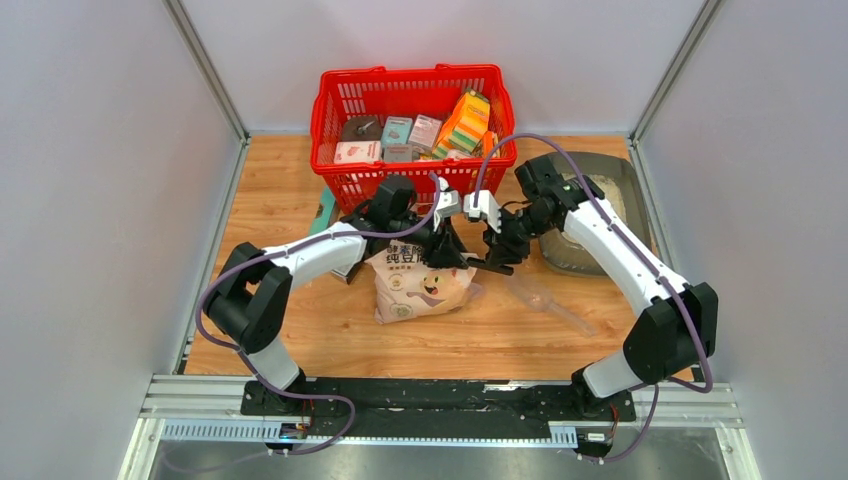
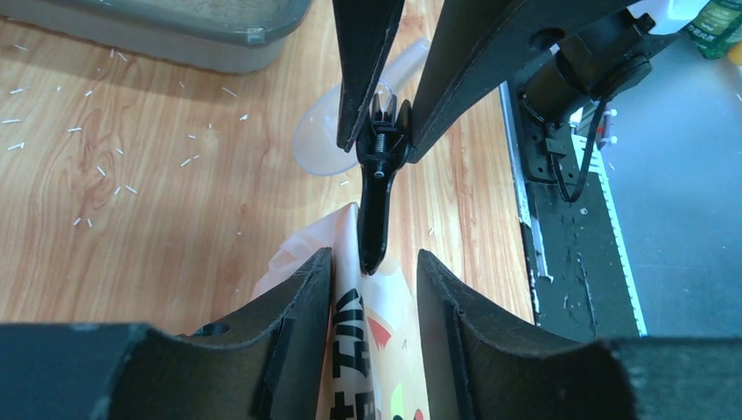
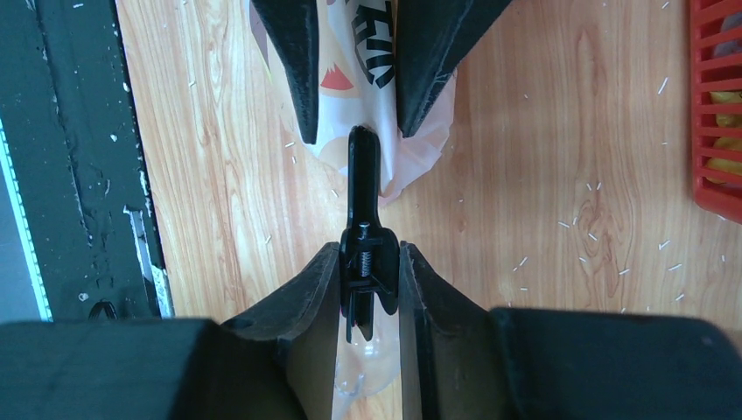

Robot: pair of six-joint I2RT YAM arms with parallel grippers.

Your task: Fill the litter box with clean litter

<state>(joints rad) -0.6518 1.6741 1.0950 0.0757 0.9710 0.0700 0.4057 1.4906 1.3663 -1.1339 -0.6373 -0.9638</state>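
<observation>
One litter box (image 1: 603, 163) sits at the right rear of the surface (image 1: 285, 205), with clean litter (image 2: 210, 7) inside. Near the centre, the left end effector (image 2: 374, 262) is open around the top of the cat-printed bag (image 1: 425, 288). The right end effector (image 3: 367, 258) is clamped on a black clip (image 3: 362, 188), whose tip is at the bag's edge.

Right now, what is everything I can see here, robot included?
litter box: one, grey, back right, holding pale litter.
shopping basket: one, red, back centre, holding boxes.
bag: one, pinkish-cream with cartoon cat, centre.
scoop: one, clear, right of bag.
clip: one, black, by bag's top.
teal item: one, left of basket, mostly hidden.
spilled granules: many, pale, scattered on wooden table.
left fingers: two, black, open around bag's top.
right fingers: two, black, gripping clip.
</observation>
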